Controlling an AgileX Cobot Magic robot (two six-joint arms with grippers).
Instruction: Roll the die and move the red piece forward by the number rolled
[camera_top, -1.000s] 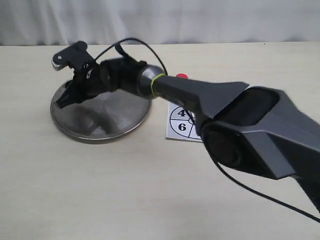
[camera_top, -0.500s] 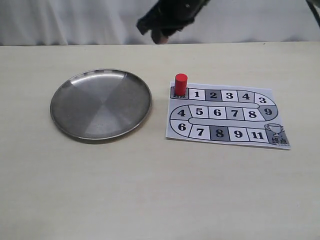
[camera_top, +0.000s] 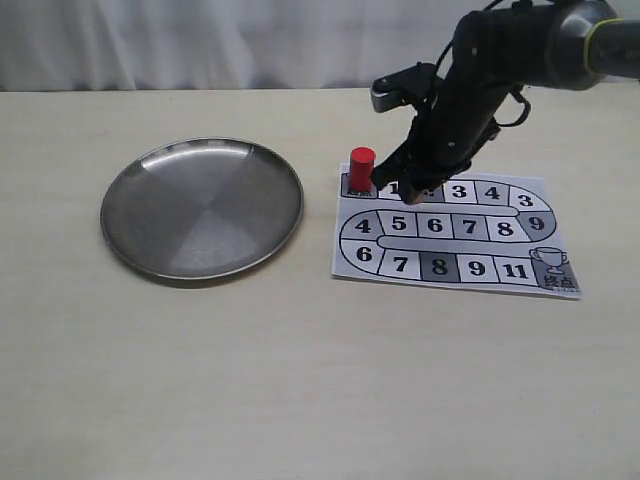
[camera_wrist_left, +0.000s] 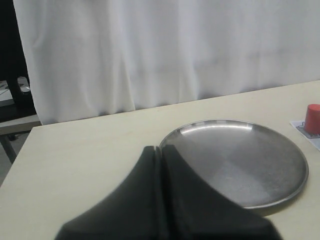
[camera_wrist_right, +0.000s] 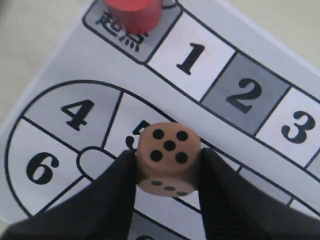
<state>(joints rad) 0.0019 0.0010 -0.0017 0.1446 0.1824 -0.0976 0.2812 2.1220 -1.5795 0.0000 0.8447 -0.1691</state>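
Right wrist view is showing right gripper (camera_wrist_right: 168, 172) clamping die (camera_wrist_right: 169, 150) above board (camera_wrist_right: 240, 55), red piece (camera_wrist_right: 134, 12) standing on start square (camera_wrist_right: 102, 22). Left gripper (camera_wrist_left: 160, 160) jaws are sitting together. Die wants releasing over board, tumbling freely.

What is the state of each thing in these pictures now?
die, held over the board, five pips showing.
right gripper, shut on the die.
left gripper, shut, holding nothing.
red piece, upright on the start square.
plate, right side up.
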